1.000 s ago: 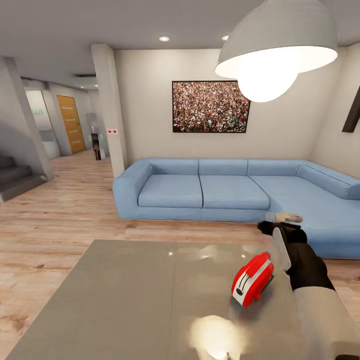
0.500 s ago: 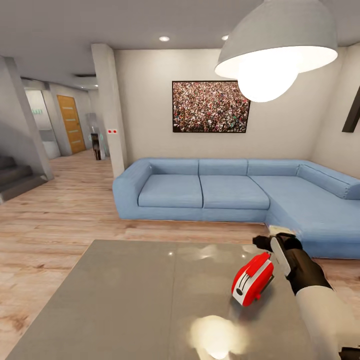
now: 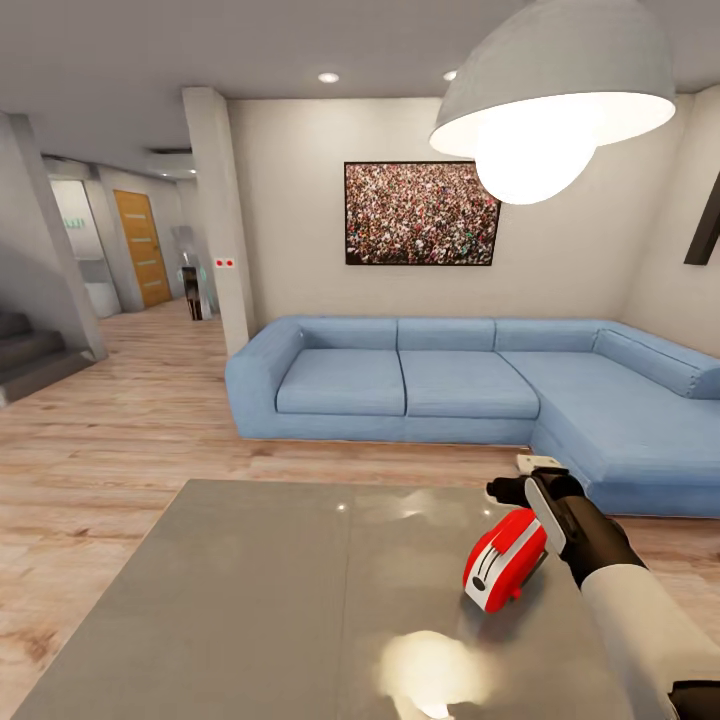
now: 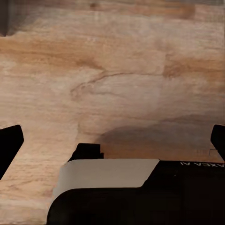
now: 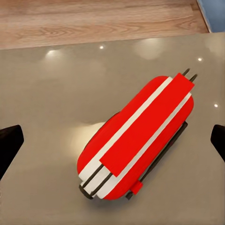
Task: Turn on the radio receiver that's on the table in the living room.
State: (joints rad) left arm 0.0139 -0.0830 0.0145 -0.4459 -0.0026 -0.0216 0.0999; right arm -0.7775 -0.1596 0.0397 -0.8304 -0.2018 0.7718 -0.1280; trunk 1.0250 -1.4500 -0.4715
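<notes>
The right gripper (image 3: 530, 480) is hovering just beyond the small red radio receiver with white bands (image 3: 506, 557), its fingers (image 5: 9, 145) spread wide apart. The radio is lying on the right side of the glossy grey rectangular table (image 3: 250, 600). The left gripper (image 4: 112, 140), also spread, is hanging over light wood floor (image 4: 112, 70).

The radio receiver (image 5: 136, 140) under my wrist camera is bright red with white stripes along its length and dark trim, possibly black. The table (image 3: 250, 600) is glossy grey, mirroring pale light spots. My right gripper (image 3: 530, 480) is black, the sleeve behind it white. The sofa (image 3: 420, 385) is light blue, the floor (image 3: 110, 440) pale streaked wood.
</notes>
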